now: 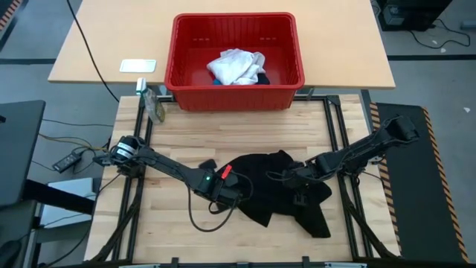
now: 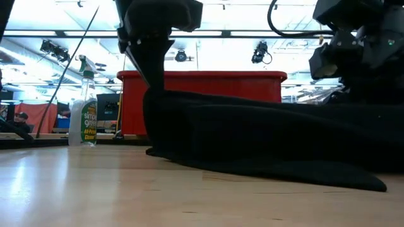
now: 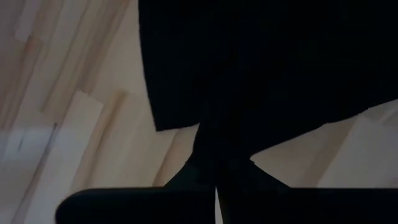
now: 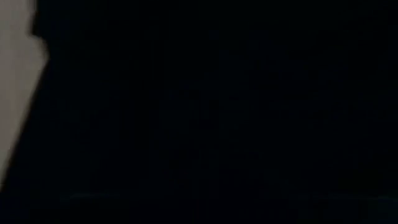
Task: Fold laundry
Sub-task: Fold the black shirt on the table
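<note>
The large black shirt (image 1: pixel 279 190) lies crumpled on the middle of the wooden table and fills the middle and right of the low view (image 2: pixel 271 139). My left gripper (image 1: pixel 236 186) is at the shirt's left edge, shut on it. My right gripper (image 1: pixel 296 179) is low over the shirt's middle. Its wrist view shows almost only black cloth (image 4: pixel 217 112). The white garment (image 1: pixel 236 65) lies in the red basket, with a bit of the blue piece (image 1: pixel 216 81) beside it. My left gripper (image 3: pixel 216 171) holds the black shirt by its left edge (image 3: pixel 217 140), pinched between the two fingers, with the cloth gathered to a narrow point there. It comes slanting down from the table's left. That edge (image 2: pixel 154 101) stands raised, and the rest of the shirt lies on the table.
The red basket (image 1: pixel 234 16) stands past the table's far edge on a second tabletop. A spray bottle (image 1: pixel 154 104) stands at the far left corner. Bare wood shows on the table's near left (image 1: pixel 163 223).
</note>
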### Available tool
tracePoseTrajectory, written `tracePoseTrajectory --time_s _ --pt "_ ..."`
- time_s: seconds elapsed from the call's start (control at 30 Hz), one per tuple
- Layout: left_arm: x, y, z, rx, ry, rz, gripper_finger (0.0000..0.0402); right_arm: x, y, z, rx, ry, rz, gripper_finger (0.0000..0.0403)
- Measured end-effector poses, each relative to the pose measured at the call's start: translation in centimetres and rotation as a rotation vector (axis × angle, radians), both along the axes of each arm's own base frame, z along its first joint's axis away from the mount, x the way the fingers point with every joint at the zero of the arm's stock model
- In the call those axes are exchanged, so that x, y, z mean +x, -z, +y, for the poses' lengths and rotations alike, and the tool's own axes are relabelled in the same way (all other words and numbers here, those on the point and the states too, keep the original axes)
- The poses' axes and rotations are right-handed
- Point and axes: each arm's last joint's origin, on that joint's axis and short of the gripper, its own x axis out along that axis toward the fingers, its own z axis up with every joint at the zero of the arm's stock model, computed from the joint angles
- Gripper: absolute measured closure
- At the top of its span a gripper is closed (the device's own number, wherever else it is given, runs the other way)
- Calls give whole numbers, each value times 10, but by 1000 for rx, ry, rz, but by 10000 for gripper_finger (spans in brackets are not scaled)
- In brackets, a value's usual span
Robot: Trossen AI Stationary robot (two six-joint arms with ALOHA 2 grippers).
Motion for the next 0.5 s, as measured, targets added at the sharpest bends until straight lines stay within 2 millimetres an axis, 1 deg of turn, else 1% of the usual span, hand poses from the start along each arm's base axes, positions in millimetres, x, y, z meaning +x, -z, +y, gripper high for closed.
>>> tracePoseTrajectory --time_s 0.1,0.17,0.23,0.27,0.33,0.37,0.5 --pt "-2 0 0 6 0 18 401 1 -9 3 25 19 10 397" --pt "-4 -4 -3 12 9 32 401 1 -21 5 11 16 23 398" --pt "-6 -12 -8 14 21 37 401 -1 -40 7 -37 17 45 399" --pt "-7 -19 -11 11 24 42 401 -3 -53 8 -68 16 66 399" --pt "-9 -41 -16 -20 28 50 401 -7 -84 9 -137 35 111 400" --pt "-10 -55 -20 -41 31 34 401 -11 -102 10 -177 50 116 400" --pt "-17 -119 -30 -62 86 -85 401 -25 -179 18 -285 51 40 400"
